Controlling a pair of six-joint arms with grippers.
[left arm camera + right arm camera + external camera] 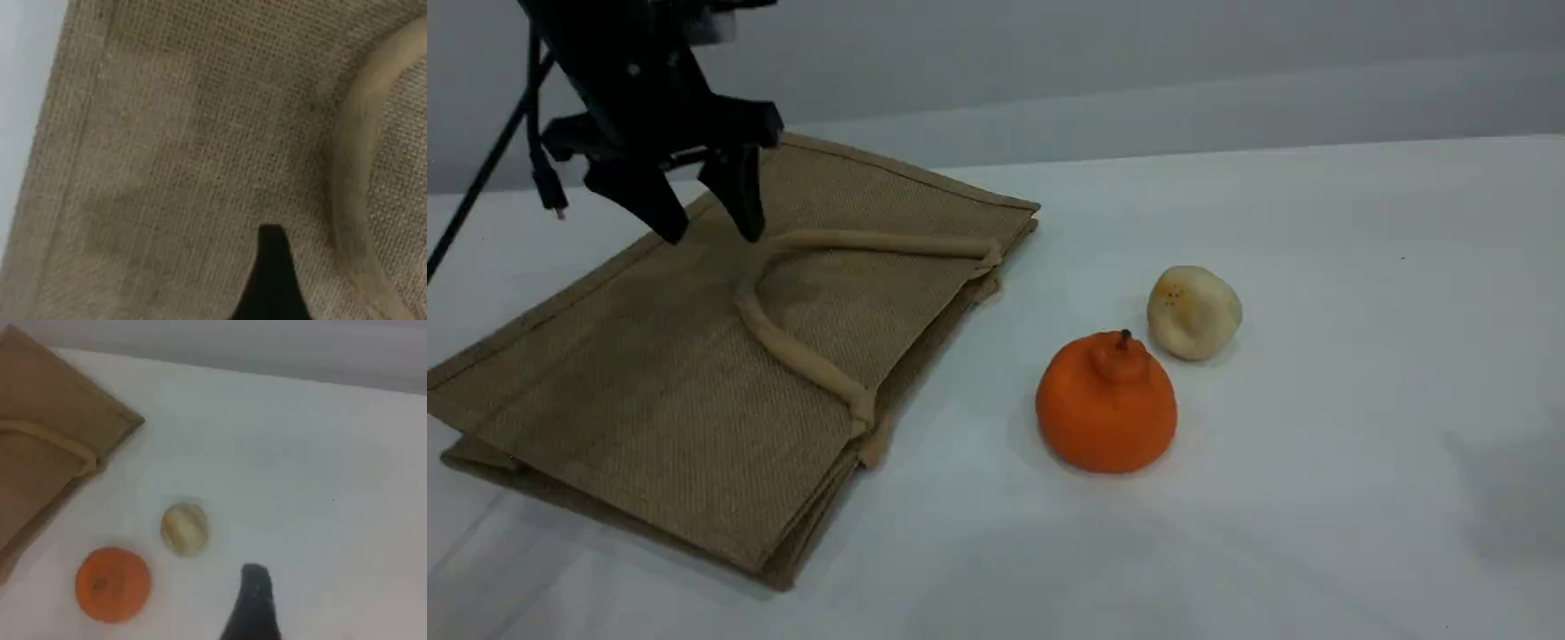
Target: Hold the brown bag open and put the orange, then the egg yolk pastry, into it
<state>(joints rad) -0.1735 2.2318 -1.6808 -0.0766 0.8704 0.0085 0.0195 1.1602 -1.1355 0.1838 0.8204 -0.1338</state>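
Brown bag (649,382) flat on its side on the white table (1360,498), folks, filling the nine o'clock half of the scene. Its mouth edge is turned toward three o'clock and pressed shut. One beige handle (800,356) lies looped across the top panel, its bend pointing off to about ten o'clock.

Left gripper (711,233) hangs right over that bend, near the bag's eleven o'clock corner. Its jaws are spread wide, both dark fingers pointing down with nothing between them. From its own camera, one fingertip sits over the jute weave just beside the curve of the handle. Whether it touches the cloth, I can't tell.

Over to the orange (1107,409): it's on the table at roughly three o'clock from the bag, near it but apart, knobby neck and stem up. Egg yolk pastry (1193,311) sits just beside it at about one o'clock, browned patch showing, a sliver of table between the two.

Right gripper (257,603) is out of the scene view. Its own camera shows one dark fingertip above bare table, with the pastry at its ten o'clock and the orange at its eight o'clock, clear of both. Its jaws stand apart, holding nothing.
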